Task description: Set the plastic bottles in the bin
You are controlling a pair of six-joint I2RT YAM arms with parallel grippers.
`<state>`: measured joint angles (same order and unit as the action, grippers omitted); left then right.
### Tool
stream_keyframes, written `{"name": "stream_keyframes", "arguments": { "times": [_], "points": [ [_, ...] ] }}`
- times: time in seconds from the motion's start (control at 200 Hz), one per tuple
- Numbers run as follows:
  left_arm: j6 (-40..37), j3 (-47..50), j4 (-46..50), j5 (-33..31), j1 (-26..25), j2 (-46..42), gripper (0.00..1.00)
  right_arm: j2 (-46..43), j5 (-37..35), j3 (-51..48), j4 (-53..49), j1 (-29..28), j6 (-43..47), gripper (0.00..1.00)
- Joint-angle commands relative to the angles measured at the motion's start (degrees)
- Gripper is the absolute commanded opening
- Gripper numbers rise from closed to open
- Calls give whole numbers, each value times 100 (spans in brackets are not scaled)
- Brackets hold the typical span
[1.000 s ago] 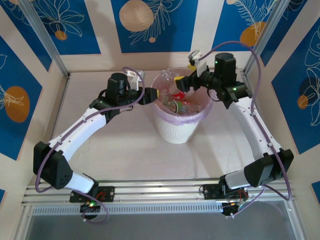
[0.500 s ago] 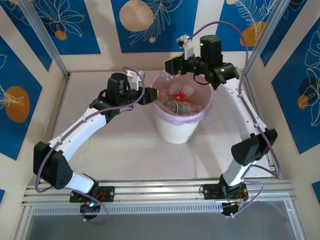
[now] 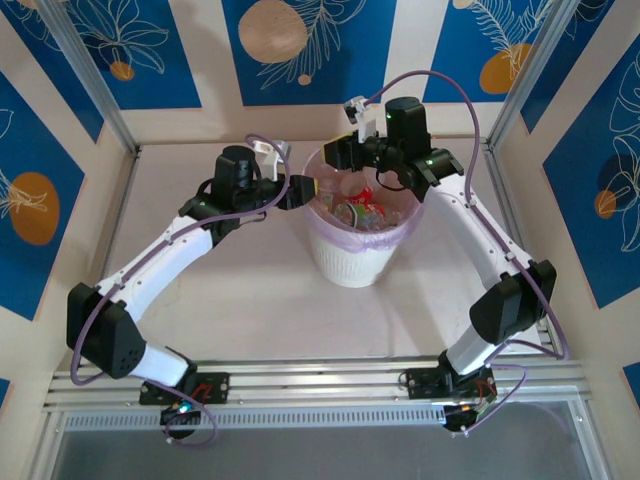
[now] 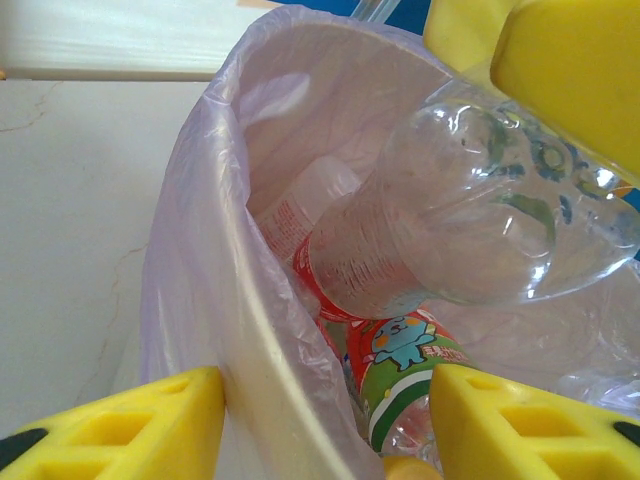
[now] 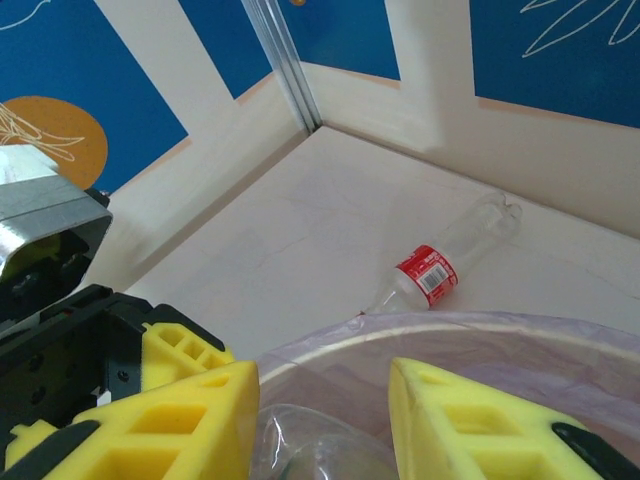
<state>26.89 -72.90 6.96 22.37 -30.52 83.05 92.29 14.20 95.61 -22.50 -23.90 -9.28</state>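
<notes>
Pink-lined bin [image 3: 356,245] mid-bench, nearly full. Left tool [image 4: 320,425] straddles its near-left rim; any pull risks tipping it. Right tool [image 3: 340,152], partly open and empty, hovers above the far rim. Stray bottle [image 5: 440,264] lies beyond; reaching may knock the bin

A pale, faintly cracked table [image 3: 240,300] was seen; the bin [image 3: 352,262] stood on it, and one clear red-labelled bottle [image 5: 440,268] lay beyond it.
</notes>
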Motion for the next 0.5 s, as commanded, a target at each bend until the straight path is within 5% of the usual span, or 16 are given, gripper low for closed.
{"name": "stream_keyframes", "arguments": {
  "times": [0.0, 0.285, 0.495],
  "points": [
    [-84, -37, 240, 13, -70, -59, 56, 131, -173, -293, -1024, 194, -370, 39],
    [-96, -40, 280, -79, -67, -225, 57, -358, -426, 622, -1783, 344, -385, 42],
    [27, -148, 103, 71, -63, -353, 79, -455, -436, 1048, -2012, 433, -339, 52]
  ]
}}
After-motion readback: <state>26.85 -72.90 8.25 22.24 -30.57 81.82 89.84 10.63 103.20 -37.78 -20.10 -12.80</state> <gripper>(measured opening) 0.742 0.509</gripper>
